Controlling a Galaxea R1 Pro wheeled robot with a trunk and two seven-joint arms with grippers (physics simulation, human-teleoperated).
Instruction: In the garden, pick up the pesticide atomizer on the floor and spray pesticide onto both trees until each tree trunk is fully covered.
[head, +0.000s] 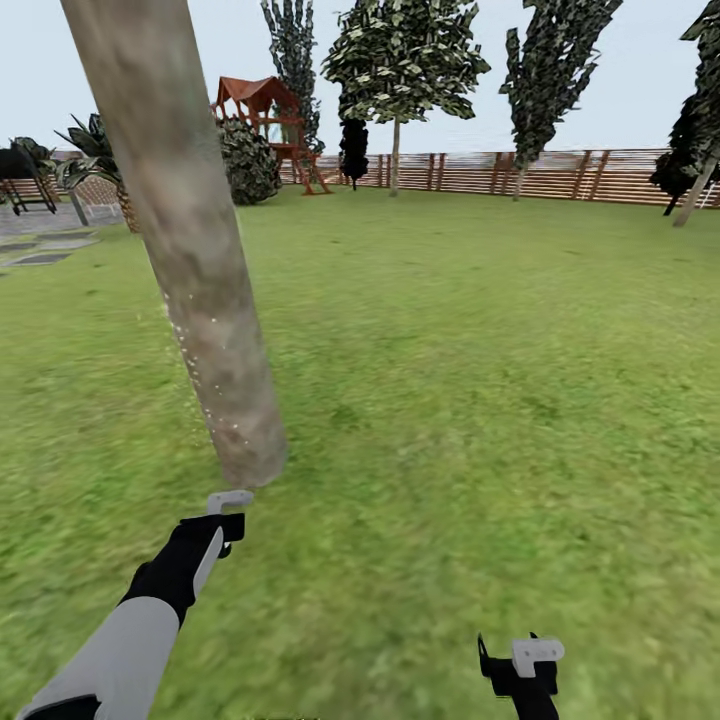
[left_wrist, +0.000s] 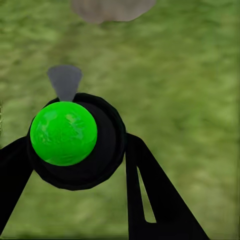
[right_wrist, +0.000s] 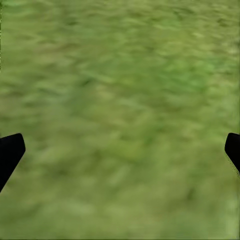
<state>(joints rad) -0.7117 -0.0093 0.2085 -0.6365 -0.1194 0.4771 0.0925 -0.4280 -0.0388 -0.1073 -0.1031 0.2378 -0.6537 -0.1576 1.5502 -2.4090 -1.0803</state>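
Head view: left tool (head: 226, 520) reaches toward tree trunk (head: 190, 250) base.

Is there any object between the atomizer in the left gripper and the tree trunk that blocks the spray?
Nothing visible does. The atomizer in the left gripper faces the tree trunk across bare grass, and whitish specks already dot the trunk.

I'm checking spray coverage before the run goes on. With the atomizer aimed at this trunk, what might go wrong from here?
1. The specks sit only along the lower left edge of the trunk; the rest looks bare, so coverage may stay partial.
2. The atomizer, held in the left pincer, sits close to the trunk base; raising it could bump the leaning trunk.
3. The right pincer hangs open over the grass, so it offers no support if the atomizer slips.
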